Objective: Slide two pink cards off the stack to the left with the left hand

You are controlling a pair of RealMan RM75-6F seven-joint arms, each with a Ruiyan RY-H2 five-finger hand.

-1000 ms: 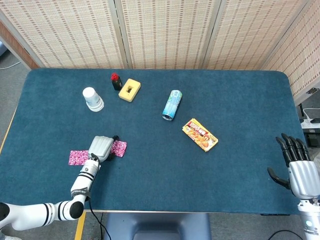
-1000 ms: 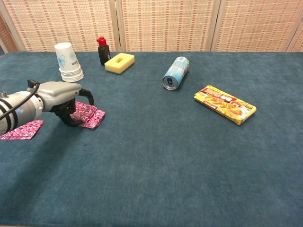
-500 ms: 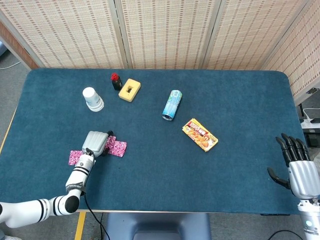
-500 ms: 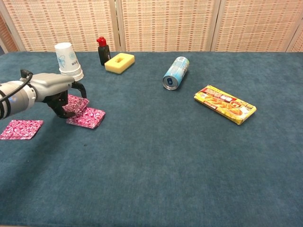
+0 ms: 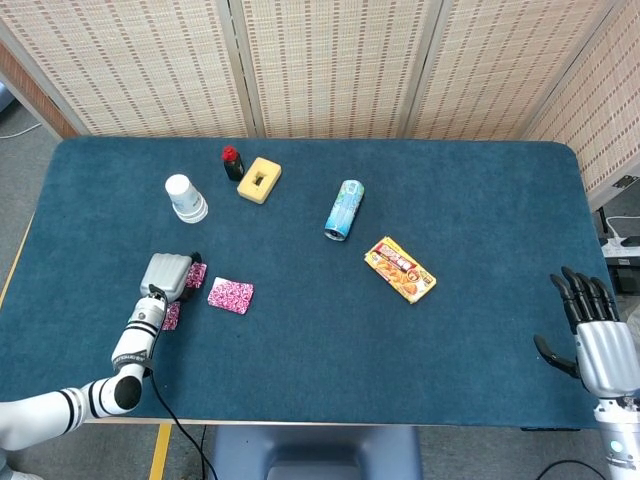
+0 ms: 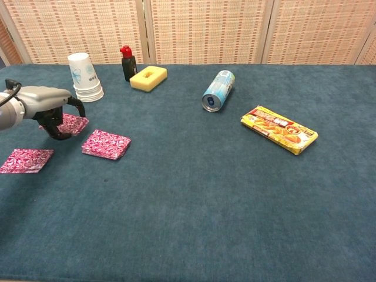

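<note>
- The stack of pink cards (image 6: 106, 144) lies flat on the blue table (image 6: 194, 194), toward its left side, about midway between the front and back edges. Nothing touches it.
- A single pink card (image 6: 71, 124), moved by the left hand, is at about ten o'clock from the stack, just beside it but apart. In the head view this card (image 5: 197, 274) is half covered by the hand.
- Another pink card (image 6: 27, 160) lies well apart from the stack at about eight o'clock, well in from the table's left and front edges.
- The left hand (image 6: 46, 104) slides the near card leftward, away from the stack, with its fingers curled downward. It presses rather than clasps the card.
- The right hand (image 5: 592, 335) shows only in the head view, at the table's right front corner, off the cloth, fingers straight and spread, holding nothing.
- A stack of white paper cups (image 6: 84, 77), mouth down, stands at twelve o'clock from the left hand, near it.
- Farther back, at one o'clock from the card stack, a small dark bottle with a red cap (image 6: 127, 63) stands upright, with a yellow sponge block (image 6: 148, 78) just beside it on the right.
- A drink can (image 6: 217, 90) lies on its side near the table's middle, open end toward the front.
- A yellow snack packet (image 6: 279, 130) lies flat at four o'clock from the can.
</note>
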